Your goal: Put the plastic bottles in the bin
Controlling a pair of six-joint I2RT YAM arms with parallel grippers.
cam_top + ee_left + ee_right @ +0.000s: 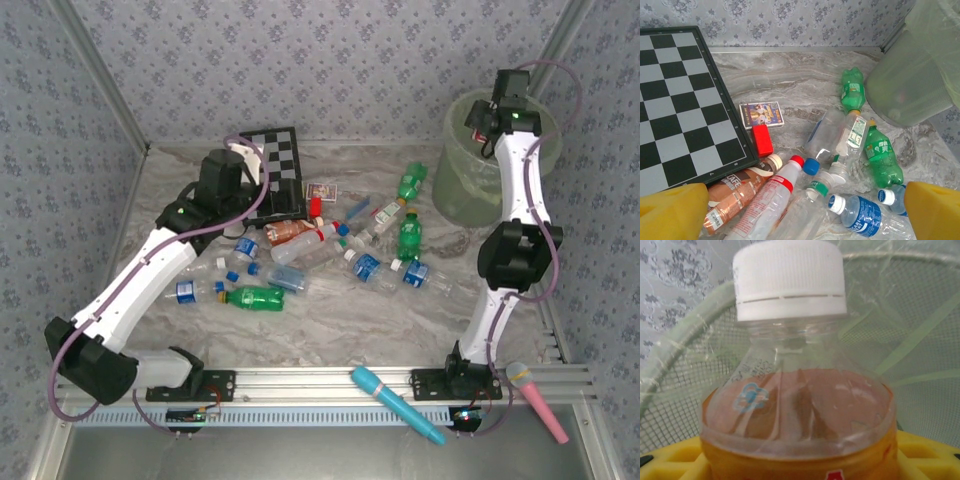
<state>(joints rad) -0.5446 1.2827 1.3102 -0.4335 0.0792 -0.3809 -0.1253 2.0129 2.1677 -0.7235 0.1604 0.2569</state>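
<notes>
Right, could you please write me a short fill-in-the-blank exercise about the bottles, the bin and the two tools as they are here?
1. The bottle held in the right tool has a ____ cap.
2. The right tool holds that bottle above the ____.
3. The red block lies against the edge of the ____.
4. The left tool has its jaws wide ____.

Missing words: white; bin; chessboard; open.

Maybe a dozen bottles (255, 297), one bin (468, 192), one chessboard (281, 165), two microphones (395, 402).
</notes>
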